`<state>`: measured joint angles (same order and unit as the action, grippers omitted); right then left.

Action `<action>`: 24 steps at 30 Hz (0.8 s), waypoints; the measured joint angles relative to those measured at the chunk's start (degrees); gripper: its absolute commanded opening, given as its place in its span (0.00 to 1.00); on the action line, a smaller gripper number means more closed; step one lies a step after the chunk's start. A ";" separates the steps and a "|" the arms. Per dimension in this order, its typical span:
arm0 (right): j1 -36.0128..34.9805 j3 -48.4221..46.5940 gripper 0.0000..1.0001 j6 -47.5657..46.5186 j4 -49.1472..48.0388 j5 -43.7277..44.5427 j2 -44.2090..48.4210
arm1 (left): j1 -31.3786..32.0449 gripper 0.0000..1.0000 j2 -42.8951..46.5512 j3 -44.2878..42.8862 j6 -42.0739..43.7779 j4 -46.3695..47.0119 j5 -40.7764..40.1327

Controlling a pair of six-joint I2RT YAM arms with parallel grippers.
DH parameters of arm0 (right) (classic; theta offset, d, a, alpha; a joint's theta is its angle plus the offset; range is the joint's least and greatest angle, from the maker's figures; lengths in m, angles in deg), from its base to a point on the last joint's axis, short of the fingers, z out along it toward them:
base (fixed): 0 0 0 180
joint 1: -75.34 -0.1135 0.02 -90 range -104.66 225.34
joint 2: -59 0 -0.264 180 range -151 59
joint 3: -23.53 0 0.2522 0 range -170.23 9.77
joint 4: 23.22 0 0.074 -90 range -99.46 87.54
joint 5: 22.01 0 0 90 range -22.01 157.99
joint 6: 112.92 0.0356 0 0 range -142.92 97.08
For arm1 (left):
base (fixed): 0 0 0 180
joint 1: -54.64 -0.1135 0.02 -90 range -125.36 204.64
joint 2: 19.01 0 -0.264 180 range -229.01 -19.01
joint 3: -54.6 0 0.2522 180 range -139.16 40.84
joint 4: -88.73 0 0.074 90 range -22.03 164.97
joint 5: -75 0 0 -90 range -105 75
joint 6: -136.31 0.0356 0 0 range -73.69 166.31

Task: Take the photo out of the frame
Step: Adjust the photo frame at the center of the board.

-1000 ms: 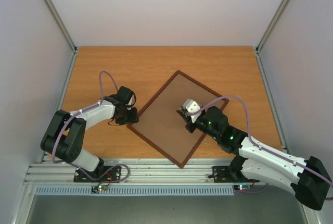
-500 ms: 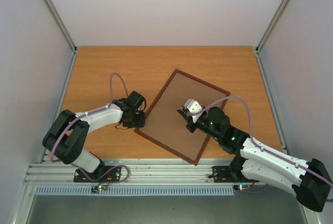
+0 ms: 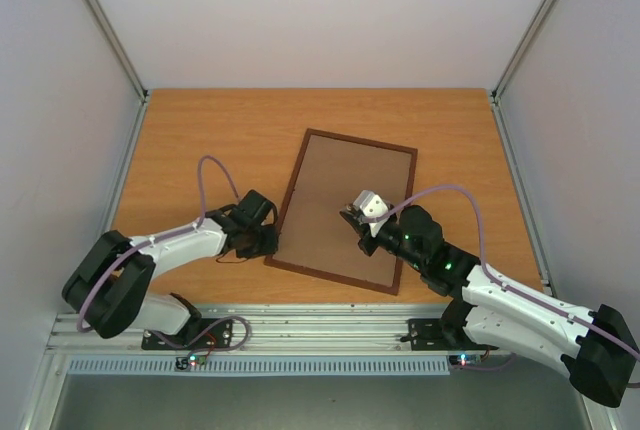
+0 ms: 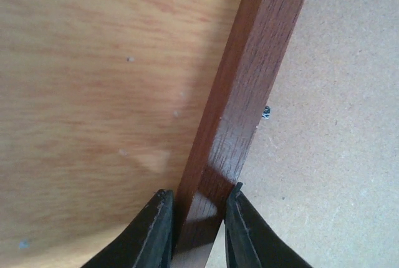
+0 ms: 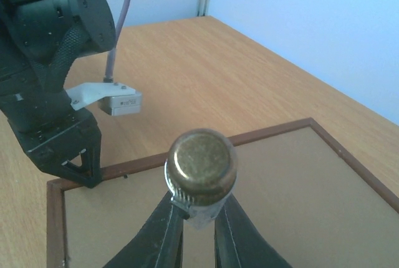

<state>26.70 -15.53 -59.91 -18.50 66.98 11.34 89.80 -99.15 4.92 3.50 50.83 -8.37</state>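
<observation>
The frame (image 3: 345, 210) lies face down on the table, its plain brown back up, so the photo is hidden. My left gripper (image 3: 268, 240) is at the frame's near left corner. In the left wrist view it (image 4: 198, 209) is shut on the dark reddish rail (image 4: 249, 93), one finger on each side. My right gripper (image 3: 354, 218) hovers over the middle of the back. It (image 5: 198, 212) is shut on a small brass-capped tool (image 5: 201, 163) that stands upright above the backboard (image 5: 299, 205).
A small metal tab (image 4: 266, 112) sits on the backboard beside the rail. White walls enclose the wooden table (image 3: 220, 130) on three sides. Bare wood lies left of and behind the frame.
The frame has turned counterclockwise and now lies nearly square to the table. My left gripper moved right and nearer, and its jaws closed onto the rail. The right gripper stayed put.
</observation>
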 measured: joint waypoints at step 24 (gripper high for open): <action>0.00 0.11 0.01 1.46 0.00 -3.74 2.99 | 8.98 0.20 4.83 6.32 -22.32 8.33 -4.76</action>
<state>26.70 -15.42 -58.45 -18.50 63.24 14.34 98.78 -94.31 11.24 -18.81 59.16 -13.13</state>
